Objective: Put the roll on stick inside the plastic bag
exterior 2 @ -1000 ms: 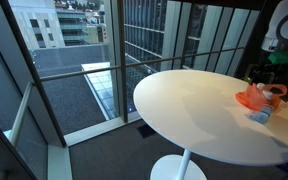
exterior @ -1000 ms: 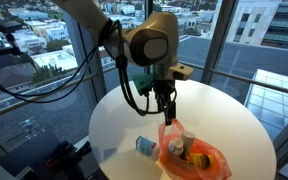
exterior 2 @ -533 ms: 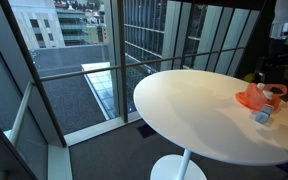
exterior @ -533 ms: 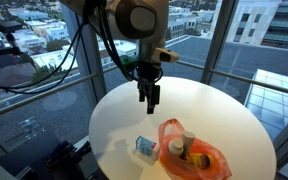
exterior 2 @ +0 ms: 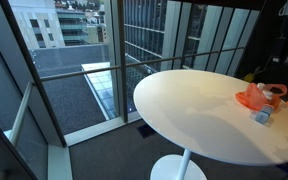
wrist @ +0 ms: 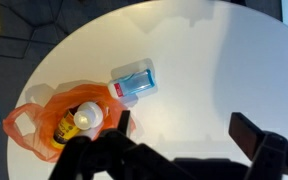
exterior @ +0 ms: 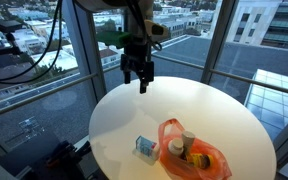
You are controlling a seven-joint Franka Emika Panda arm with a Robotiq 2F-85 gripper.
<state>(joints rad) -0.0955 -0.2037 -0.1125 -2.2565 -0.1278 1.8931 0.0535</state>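
An orange plastic bag [exterior: 192,158] lies on the round white table [exterior: 184,105]; it also shows in the wrist view [wrist: 44,112] and in an exterior view [exterior 2: 256,97]. A small white-capped roll-on stick [exterior: 188,137] stands in the bag's open mouth, with yellowish items next to it; in the wrist view its cap [wrist: 89,120] shows inside the bag. My gripper [exterior: 141,80] hangs high above the table, still roughly over the bag. Its fingers [wrist: 187,135] are open with nothing between them.
A small blue and white pack [exterior: 145,147] lies on the table just beside the bag, also seen in the wrist view [wrist: 134,81] and an exterior view [exterior 2: 261,116]. Glass walls and railings surround the table.
My gripper has risen from just above the bag's mouth and moved a little to the side. The bag and pack have not moved.
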